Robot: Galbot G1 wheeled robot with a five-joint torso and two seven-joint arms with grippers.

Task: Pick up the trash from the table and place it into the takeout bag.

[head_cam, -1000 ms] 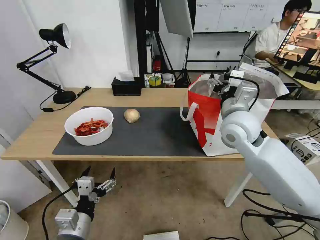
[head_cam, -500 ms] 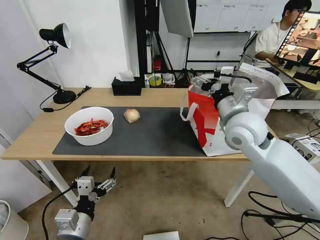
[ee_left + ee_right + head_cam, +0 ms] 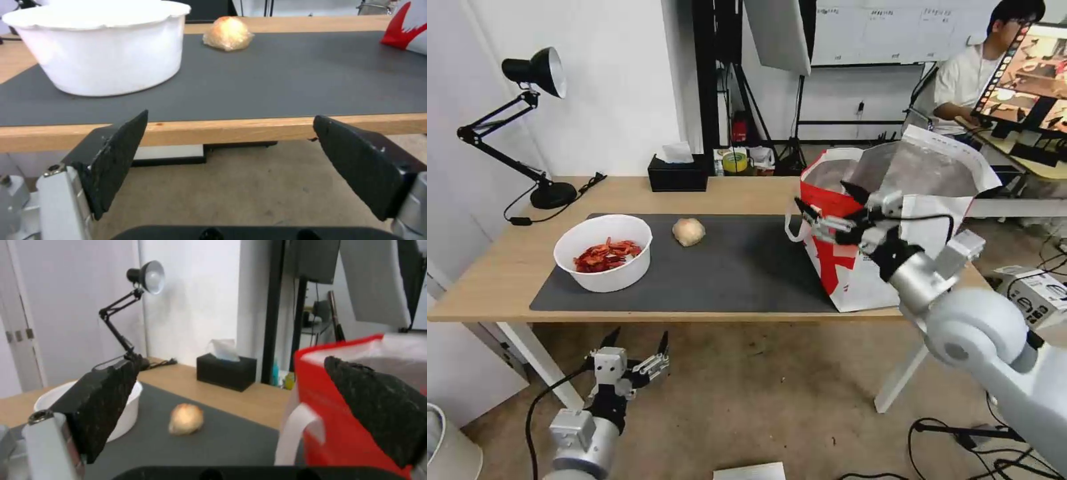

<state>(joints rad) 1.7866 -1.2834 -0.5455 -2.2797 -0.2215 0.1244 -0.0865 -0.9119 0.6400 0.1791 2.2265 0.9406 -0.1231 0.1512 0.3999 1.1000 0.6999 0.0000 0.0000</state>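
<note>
Your tabletop (image 3: 740, 189) carries a dark mat (image 3: 747, 267), and at its right end stands the takeout bag (image 3: 854, 267), mouth open with the foil lining showing. Your right claw (image 3: 830, 207) hangs in front of the bag's red side, just beside the rim, jaws spread wide and empty, pointing left across the mat. A second ago it sat above the bag's open mouth; it has since swung out to the bag's left face.

The white bowl (image 3: 604, 252) of red shells sits on the mat's left part, well apart from that claw, and the beige ball (image 3: 688, 231) lies on the mat between bowl and bag, nearer the bowl.

Your left claw (image 3: 636, 343) waits in front of the tabletop's front edge, open and empty, unchanged.

The head view alone lets you see the shells inside the bowl; the left wrist view shows only the bowl's outer wall (image 3: 106, 56), with the ball (image 3: 228, 33) to its right. The right wrist view adds the black tissue box (image 3: 227, 371) behind the ball (image 3: 186, 418).
</note>
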